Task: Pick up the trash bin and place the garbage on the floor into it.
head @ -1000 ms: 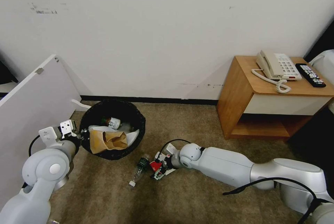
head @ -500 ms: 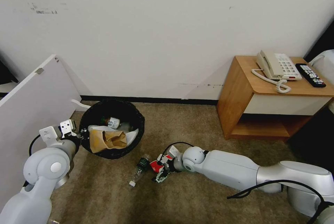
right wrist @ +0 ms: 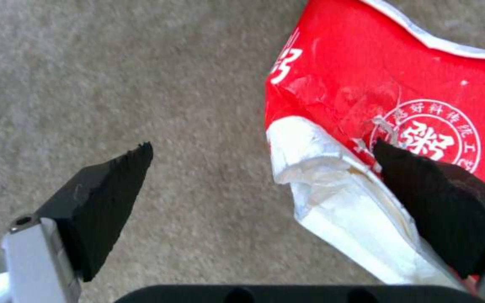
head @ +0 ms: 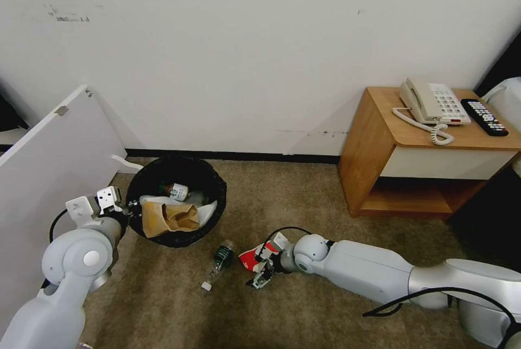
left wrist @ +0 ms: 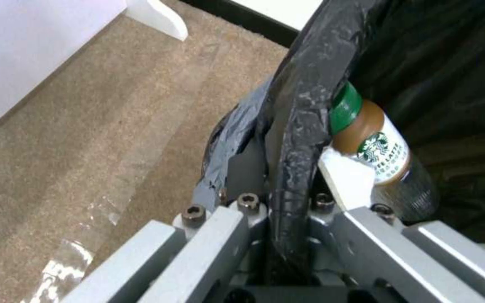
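Red-and-white wrapper (right wrist: 400, 139) lies on the carpet (head: 304, 197), off-centre between the spread jaws of the right gripper (right wrist: 262, 185), one pad over its edge, the other over bare floor. Beside it a clear bottle (head: 217, 263) also remains. Farther off, the left gripper (left wrist: 287, 219) clamps the rim of the trash bin (head: 179, 175), already holding a paper bag (head: 168, 217).

Litter on the floor (head: 336, 197), right of the trash bin (head: 176, 167).
A bottle (head: 218, 262) lies near the bin; a wrapper (head: 251, 255) just right; nightstand (head: 418, 159) far right.
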